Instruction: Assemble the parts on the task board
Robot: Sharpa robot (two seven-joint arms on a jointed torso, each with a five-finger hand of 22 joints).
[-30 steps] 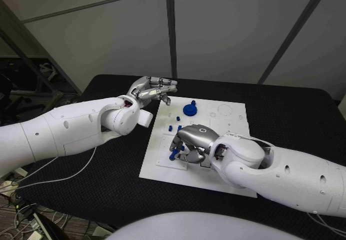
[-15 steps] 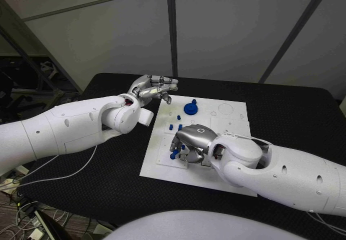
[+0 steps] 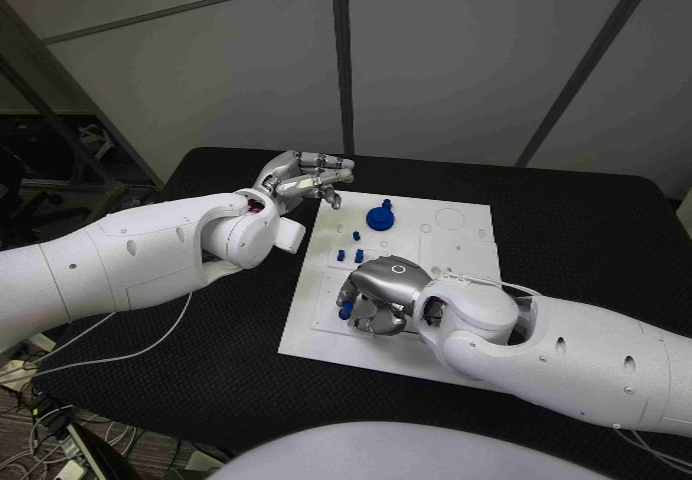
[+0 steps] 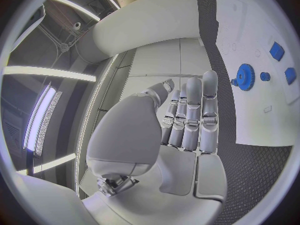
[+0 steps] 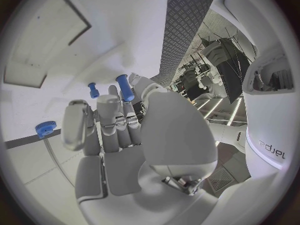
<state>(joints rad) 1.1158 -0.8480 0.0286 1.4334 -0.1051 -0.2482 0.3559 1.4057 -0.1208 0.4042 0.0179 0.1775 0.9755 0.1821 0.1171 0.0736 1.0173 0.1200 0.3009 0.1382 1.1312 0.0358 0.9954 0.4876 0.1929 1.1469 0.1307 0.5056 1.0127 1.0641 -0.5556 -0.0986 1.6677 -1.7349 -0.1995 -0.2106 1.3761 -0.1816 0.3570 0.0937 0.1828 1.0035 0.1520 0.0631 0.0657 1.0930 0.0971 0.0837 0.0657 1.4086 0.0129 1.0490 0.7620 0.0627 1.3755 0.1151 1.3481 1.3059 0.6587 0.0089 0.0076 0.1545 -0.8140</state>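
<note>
Both arms are cased in smooth, glossy white shells, thick and rounded, with small dark screw holes dotted along them. The left hand [image 3: 303, 180] and right hand [image 3: 378, 291] are silver metal with segmented fingers and pale grey pads on the palms. The left wrist shows a red patch at its joint. A thin white cable loops over the right forearm.

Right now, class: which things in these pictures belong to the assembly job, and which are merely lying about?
Belonging to the job:
task board
blue gear
small blue pegs
blue peg at the right hand
left hand, holding nothing

Lying about:
black table
white cable
</note>
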